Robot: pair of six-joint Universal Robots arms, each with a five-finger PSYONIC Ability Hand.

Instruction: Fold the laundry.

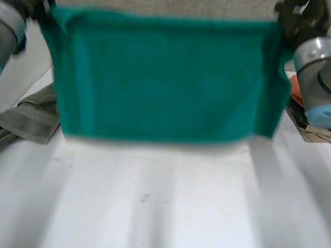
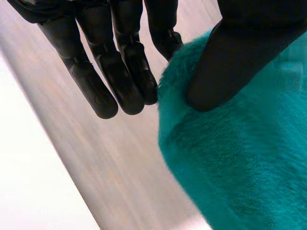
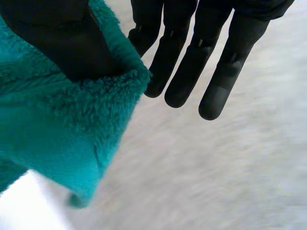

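My left robot hand (image 2: 240, 57) and right robot hand (image 3: 57, 43) each pinch a top corner of the teal fleece towel (image 1: 168, 79), thumb against finger. Stretched so above the tabletop (image 1: 161, 207), it hangs flat for a clean fold.

No writing, label, brand mark, number or sign can be read in any of the views. The teal fleece cloth (image 1: 168, 79) shows plain, unprinted pile wherever its surface is visible.
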